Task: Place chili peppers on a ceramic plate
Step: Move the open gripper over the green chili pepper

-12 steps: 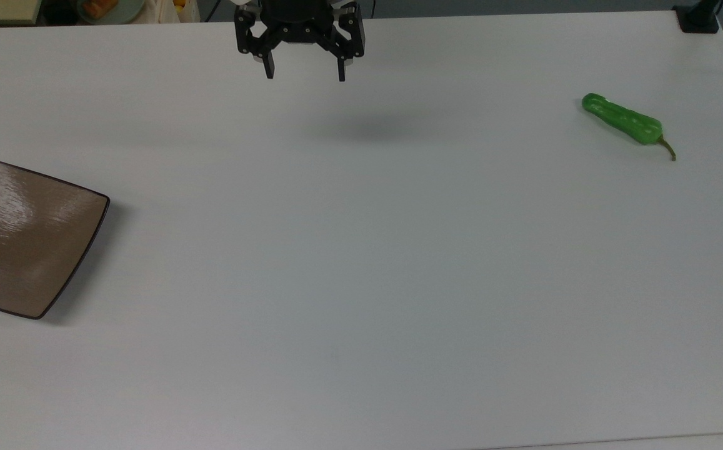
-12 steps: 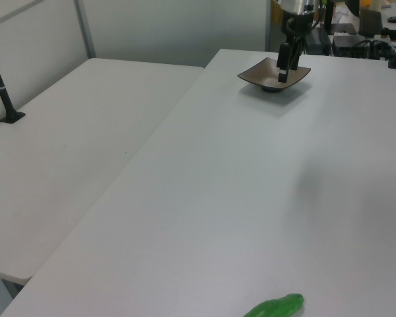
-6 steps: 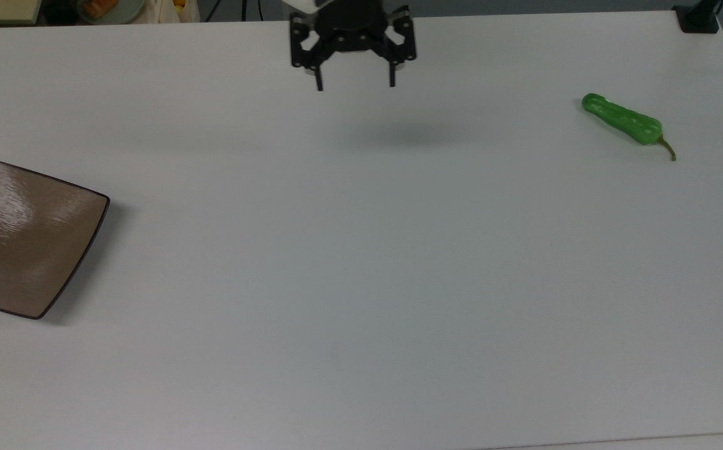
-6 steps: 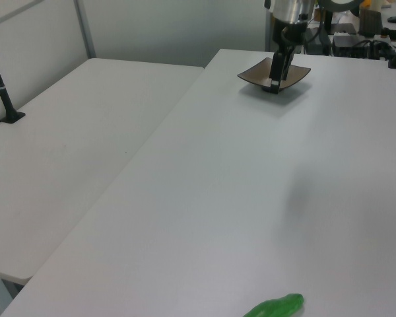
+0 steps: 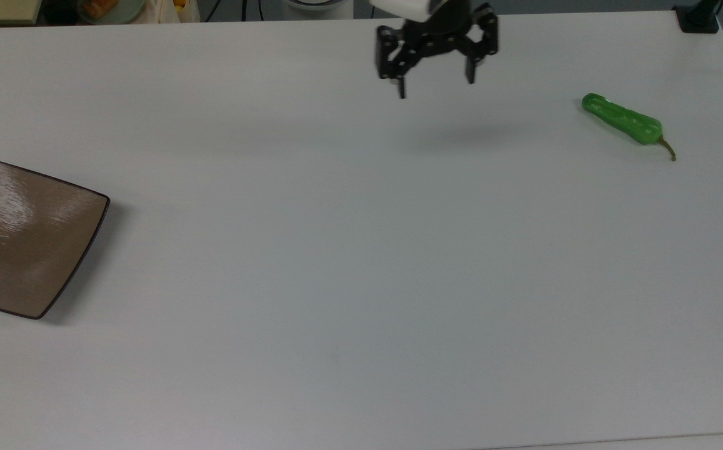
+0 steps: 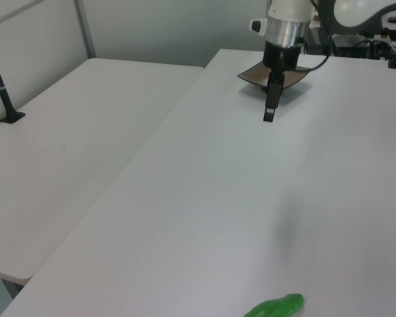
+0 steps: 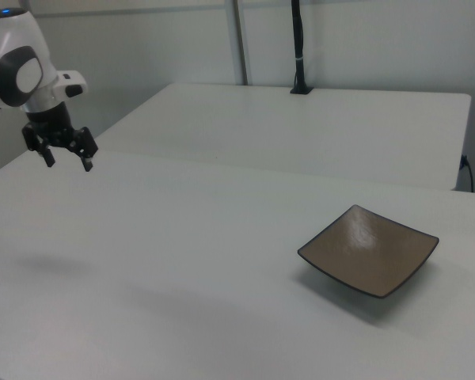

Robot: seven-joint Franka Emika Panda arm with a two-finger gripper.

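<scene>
**Ana:** Across the white table (image 5: 349, 262), what's different from a second ago?

**Ben:** Only the arm. It has slid along the far edge toward the top view's right, a good stretch each half second. Nothing else has budged.

**Ana:** Start with the big things, then.

**Ben:** The plate (image 5: 20, 240) sits at the top view's left edge, bare; in the right view it is the brown square (image 7: 370, 249) near the front. The gripper (image 5: 436, 87) hangs above the table, now right of the middle in the top view, with its shadow on the surface below. Its jaws are spread wide and hold nothing; the right view shows the same gap (image 7: 66, 161).

**Ana:** And the pepper?

**Ben:** The pepper (image 5: 623, 120) lies flat near the top view's right edge, stem toward the lower right, well apart from both gripper and plate. The left view catches its tip (image 6: 277, 308) at the bottom edge.

**Ana:** So what does the move mean?

**Ben:** I'd judge it is the approach to the pick. It has closed part of the gap, but there is more travel and a descent to go, and the whole carry to the plate remains.
</scene>
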